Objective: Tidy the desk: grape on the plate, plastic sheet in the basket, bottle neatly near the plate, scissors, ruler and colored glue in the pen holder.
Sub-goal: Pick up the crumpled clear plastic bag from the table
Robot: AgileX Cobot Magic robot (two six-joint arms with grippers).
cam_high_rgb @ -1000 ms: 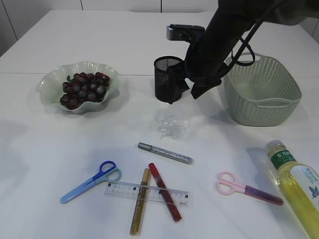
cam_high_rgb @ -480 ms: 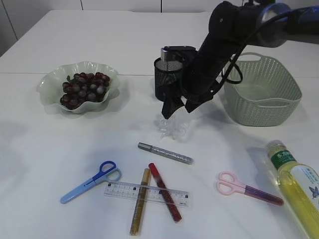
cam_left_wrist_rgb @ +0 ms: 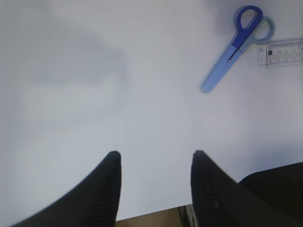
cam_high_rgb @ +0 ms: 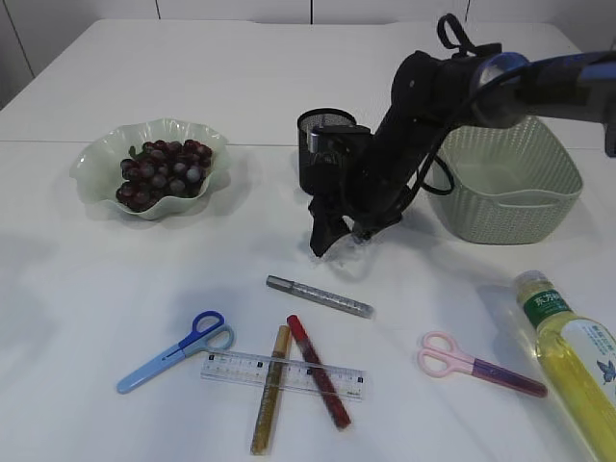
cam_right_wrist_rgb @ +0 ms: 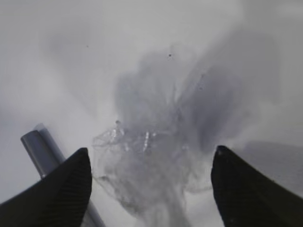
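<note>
Crumpled clear plastic sheet (cam_right_wrist_rgb: 142, 175), glinting creases, on white table (cam_right_wrist_rgb: 71, 56), right pincer (cam_right_wrist_rgb: 151, 184) spread wide around it

This looks like a robot lab or test room set up as a mock office desk. A plain white bench (cam_high_rgb: 115, 318) fills nearly the whole scene, with pale, bare panels along the far edge. A black robot arm (cam_high_rgb: 423, 125) with cabling reaches over the bench from the right. The things laid out are desk and household props: a black mesh pen holder (cam_high_rgb: 316, 144) at the far middle, a green basket (cam_high_rgb: 539, 192) to the right, a wavy plate (cam_high_rgb: 106, 154) of grapes (cam_high_rgb: 159, 171) to the left, and blue scissors (cam_high_rgb: 173, 351), a clear ruler (cam_high_rgb: 231, 368) and glue sticks (cam_high_rgb: 318, 371) spread near the front.
</note>
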